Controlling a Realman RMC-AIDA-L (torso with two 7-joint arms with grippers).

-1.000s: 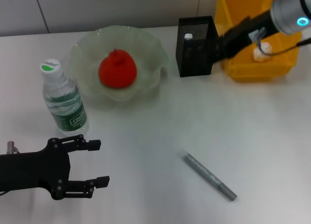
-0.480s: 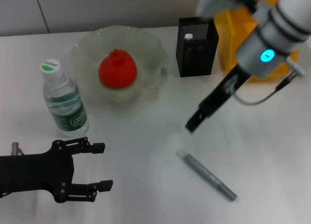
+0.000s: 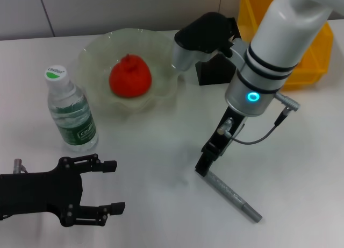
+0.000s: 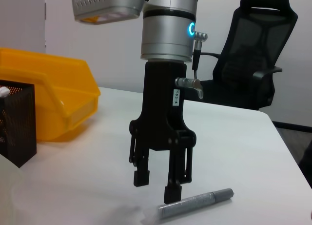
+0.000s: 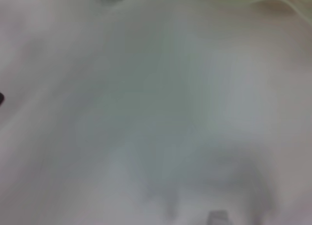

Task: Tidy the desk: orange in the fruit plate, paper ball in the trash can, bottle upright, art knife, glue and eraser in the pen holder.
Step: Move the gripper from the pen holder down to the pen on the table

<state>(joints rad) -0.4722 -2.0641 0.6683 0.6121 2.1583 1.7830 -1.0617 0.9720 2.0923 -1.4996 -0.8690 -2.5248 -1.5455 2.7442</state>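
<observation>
Since half a second ago my right gripper [image 3: 205, 166] has dropped from mid-desk to the knife [image 3: 232, 195]; its fingers stand parted at the knife's far end, holding nothing. I count the orange [image 3: 129, 76] in the plate [image 3: 166, 54] and the bottle [image 3: 70, 111] upright as done. Knife into the holder [image 3: 215, 73] remains. My left gripper [image 3: 110, 186] waits open by the desk's near edge.

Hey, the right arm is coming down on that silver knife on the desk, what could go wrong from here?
The right gripper, jaws open, meets the art knife at its very end, not its middle, so closing there may tip or flick it away. The fingertips sit almost on the desk and might scrape it. The lift toward the pen holder may swing a long, end-held knife.
</observation>
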